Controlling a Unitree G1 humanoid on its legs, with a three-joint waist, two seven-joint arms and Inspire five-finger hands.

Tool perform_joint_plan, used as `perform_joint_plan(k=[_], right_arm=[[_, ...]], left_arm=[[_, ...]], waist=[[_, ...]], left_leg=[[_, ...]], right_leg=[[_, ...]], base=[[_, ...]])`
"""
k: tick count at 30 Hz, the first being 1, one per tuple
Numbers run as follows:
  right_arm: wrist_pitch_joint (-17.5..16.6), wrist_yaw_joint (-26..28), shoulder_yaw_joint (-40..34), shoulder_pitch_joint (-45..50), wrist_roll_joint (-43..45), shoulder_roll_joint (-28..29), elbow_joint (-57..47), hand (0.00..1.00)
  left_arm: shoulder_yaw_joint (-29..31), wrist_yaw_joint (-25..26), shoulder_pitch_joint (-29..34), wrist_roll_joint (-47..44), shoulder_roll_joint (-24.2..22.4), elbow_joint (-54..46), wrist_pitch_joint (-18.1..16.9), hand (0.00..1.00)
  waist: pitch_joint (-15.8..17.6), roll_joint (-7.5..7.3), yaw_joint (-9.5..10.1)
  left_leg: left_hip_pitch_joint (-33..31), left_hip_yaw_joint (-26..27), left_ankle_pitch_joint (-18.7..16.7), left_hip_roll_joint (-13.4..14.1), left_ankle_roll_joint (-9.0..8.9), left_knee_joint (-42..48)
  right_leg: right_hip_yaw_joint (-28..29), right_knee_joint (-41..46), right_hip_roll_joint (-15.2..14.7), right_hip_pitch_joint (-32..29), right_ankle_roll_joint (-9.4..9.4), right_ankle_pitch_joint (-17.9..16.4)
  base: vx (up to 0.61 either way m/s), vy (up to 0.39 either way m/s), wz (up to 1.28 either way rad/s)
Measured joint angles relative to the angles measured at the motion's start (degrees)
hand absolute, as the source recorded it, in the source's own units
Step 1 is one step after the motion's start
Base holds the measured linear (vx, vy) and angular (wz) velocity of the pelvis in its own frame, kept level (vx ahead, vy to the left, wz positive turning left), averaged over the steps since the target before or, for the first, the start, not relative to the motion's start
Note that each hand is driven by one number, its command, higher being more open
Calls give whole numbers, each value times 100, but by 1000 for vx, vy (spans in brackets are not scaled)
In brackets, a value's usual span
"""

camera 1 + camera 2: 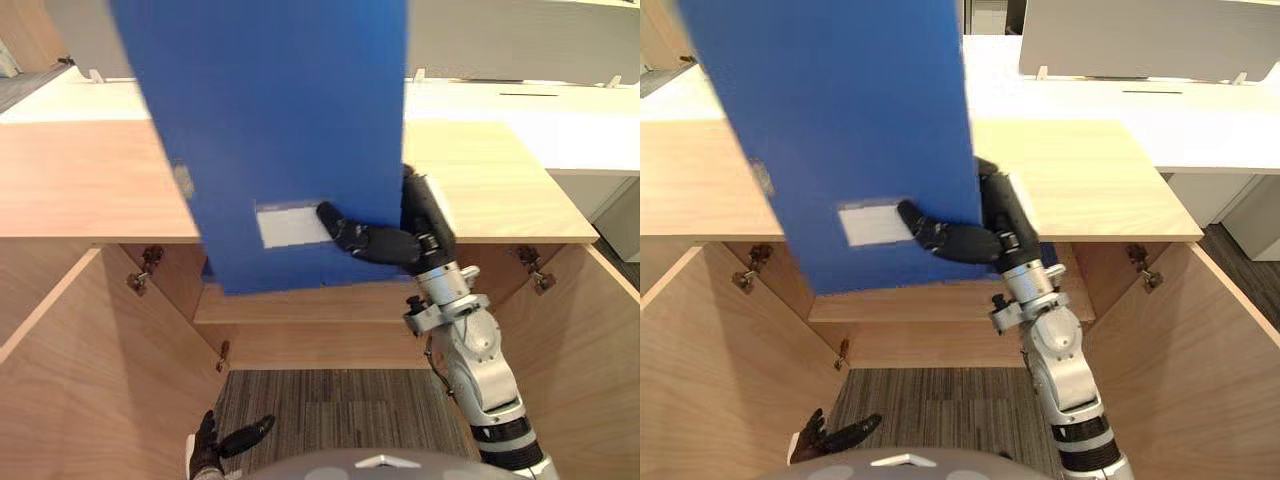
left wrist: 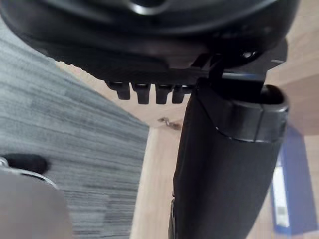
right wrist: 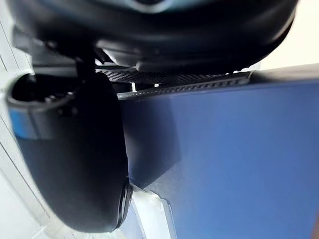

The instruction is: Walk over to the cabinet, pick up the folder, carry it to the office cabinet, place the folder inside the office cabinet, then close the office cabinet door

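Above open office cabinet [image 1: 90, 180], gripping blue folder [image 1: 280, 130] upright with right hand [image 1: 385, 243]; left hand [image 1: 225, 440] low, fingers relaxed; placing inside, shutting door [image 1: 90, 380] left to do.

1. The folder [image 1: 280, 130], upper centre of the frame, is a plain deep blue.
2. Its label [image 1: 290, 225], at centre, is a pale grey-white rectangle.
3. The right hand [image 1: 385, 243], just right of centre, is black.
4. The left hand [image 1: 215, 440], lower left, is black with a white patch at its left edge.
5. The cabinet [image 1: 90, 180] is light honey-coloured wood with faint straight grain on its top, doors and inside alike.
6. Its hinges [image 1: 145, 268] are dull metal.
7. The carpet [image 1: 330, 400], lower centre, is grey with fine dark and light streaks.
8. The desk [image 1: 560, 120], upper right, is white.
9. The panel [image 1: 520, 40] above it is pale grey.
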Motion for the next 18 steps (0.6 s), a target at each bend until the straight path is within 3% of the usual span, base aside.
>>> perform_joint_plan(k=[9, 11, 15, 18], right_arm=[[-59, 137, 854, -87, -523, -642, 417, 0], [-57, 150, 1171, -393, -793, -889, 731, 0], [-53, 46, 1496, -1017, -1379, -1195, 1284, 0], [-55, -116, 1582, -1406, -1715, -1345, 1612, 0]], left_arm=[[-381, -74, -252, 73, 357, 803, 20, 100], [-458, -99, -433, 96, 396, 844, 19, 100], [-776, -79, -966, 270, 484, 846, -13, 100], [-866, -49, -1334, 270, 561, 804, -54, 100]], waist=[[64, 58, 2], [228, 41, 16], [904, 189, 48], [1387, 215, 97]], left_leg=[[-312, 117, -17, 44, -29, 102], [-555, 197, -16, 56, -29, 215], [-1156, 193, -71, 88, -18, 706], [-1732, 179, -215, 178, -18, 1272]], right_leg=[[140, 51, 44, -339, -41, 63], [240, 194, 48, -660, -64, 82], [295, 648, 8, -1260, -98, 62], [334, 1158, 15, -1832, -160, -37]], base=[[-35, -4, -9], [-22, -10, -18], [-84, -2, -5], [-141, -3, -6]])
